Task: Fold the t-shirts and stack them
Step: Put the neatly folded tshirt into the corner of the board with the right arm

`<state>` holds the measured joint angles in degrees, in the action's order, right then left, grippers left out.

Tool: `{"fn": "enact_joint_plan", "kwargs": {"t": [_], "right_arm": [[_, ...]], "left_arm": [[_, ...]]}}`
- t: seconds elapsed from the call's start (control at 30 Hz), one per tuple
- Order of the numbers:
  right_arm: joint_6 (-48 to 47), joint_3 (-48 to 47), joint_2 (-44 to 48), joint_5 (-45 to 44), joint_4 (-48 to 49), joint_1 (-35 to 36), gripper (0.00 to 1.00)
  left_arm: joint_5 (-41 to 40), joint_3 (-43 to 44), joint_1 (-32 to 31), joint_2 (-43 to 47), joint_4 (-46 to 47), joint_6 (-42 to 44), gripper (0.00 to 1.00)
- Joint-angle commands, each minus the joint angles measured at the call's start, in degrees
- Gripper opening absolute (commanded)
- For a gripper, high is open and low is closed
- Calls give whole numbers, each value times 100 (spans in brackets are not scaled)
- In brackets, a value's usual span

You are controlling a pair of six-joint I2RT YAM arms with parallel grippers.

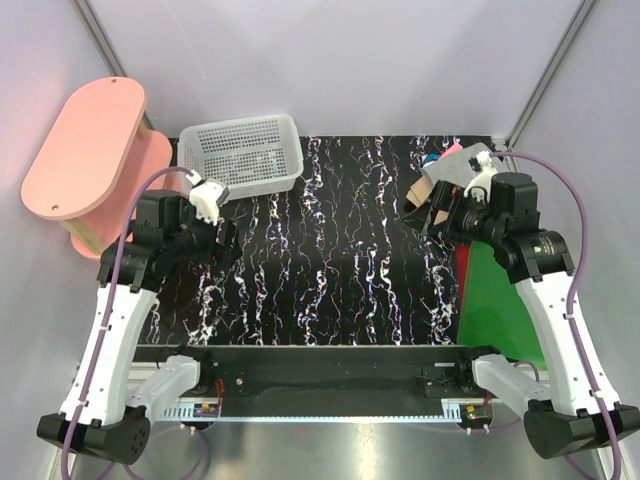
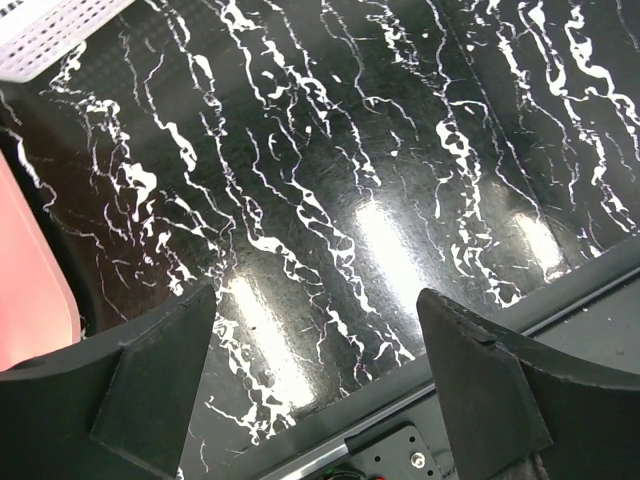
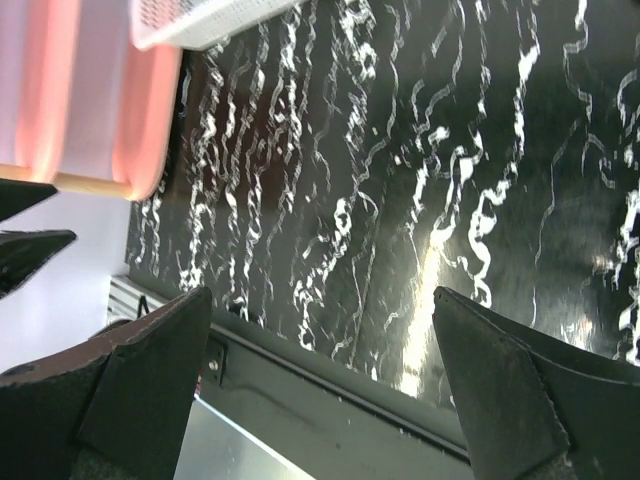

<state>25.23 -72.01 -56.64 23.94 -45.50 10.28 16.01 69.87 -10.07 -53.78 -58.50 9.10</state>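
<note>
The t-shirts lie in a small heap at the back right of the table, mostly hidden behind my right arm: tan cloth [image 1: 425, 187] with a bit of pink cloth [image 1: 452, 150] and blue cloth [image 1: 432, 158] peeking out. A light grey shirt shows in the top view. My right gripper [image 1: 422, 216] hovers just in front of the heap, open and empty; its wrist view [image 3: 320, 292] shows only bare marble between the fingers. My left gripper [image 1: 227, 246] is open and empty over the left of the table, as its wrist view [image 2: 315, 295] shows.
A white mesh basket [image 1: 240, 150] stands at the back left and shows in both wrist views [image 2: 40, 30] [image 3: 200, 20]. A pink stool [image 1: 90, 150] stands off the table's left. A flat green board [image 1: 495, 300] lies at the right edge, under my right arm.
</note>
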Motion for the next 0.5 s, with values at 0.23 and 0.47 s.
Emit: {"fn": "enact_joint_plan", "kwargs": {"t": [0.23,0.47], "right_arm": [[-89,240,373,216,76,9,100],[-98,161,233,295,41,0,100]], "left_arm": [[-660,-535,22,350,462,-111,89],[-678,-676,22,351,620,-146,92]]}}
